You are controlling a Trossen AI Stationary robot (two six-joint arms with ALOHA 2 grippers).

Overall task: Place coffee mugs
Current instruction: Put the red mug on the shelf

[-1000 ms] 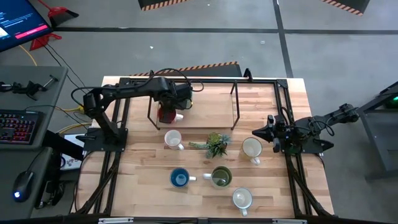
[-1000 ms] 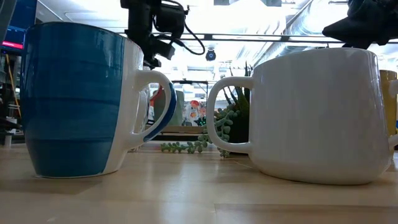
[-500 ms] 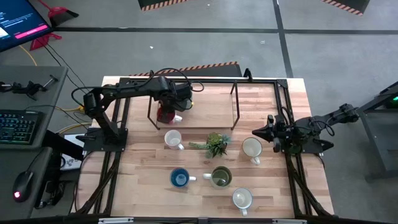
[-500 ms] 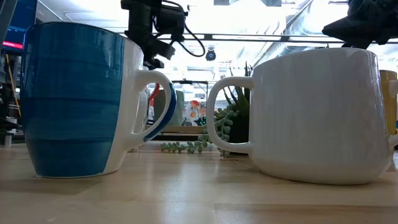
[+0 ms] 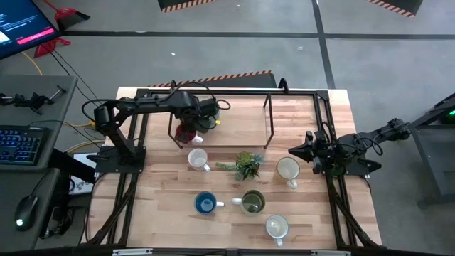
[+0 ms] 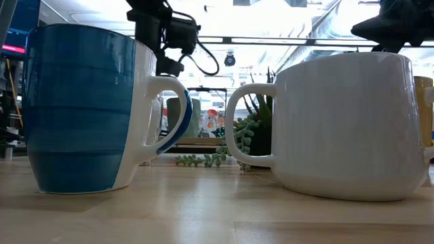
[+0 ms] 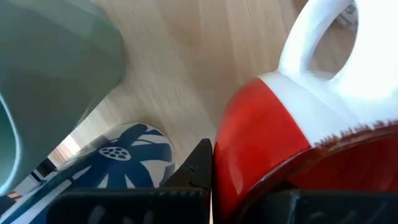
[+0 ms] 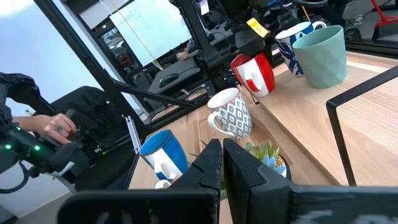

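Left hand clamping rim of red mug, holding it tilted over far left of raised shelf, just beside teal mug and blue-patterned mug. Right hand sitting closed and empty at worktop right edge, beside white mug. Risk, as judgement: tilted red mug slipping from narrow rim grip, or knocking close neighbours while being lowered, tipping them off shelf edge.
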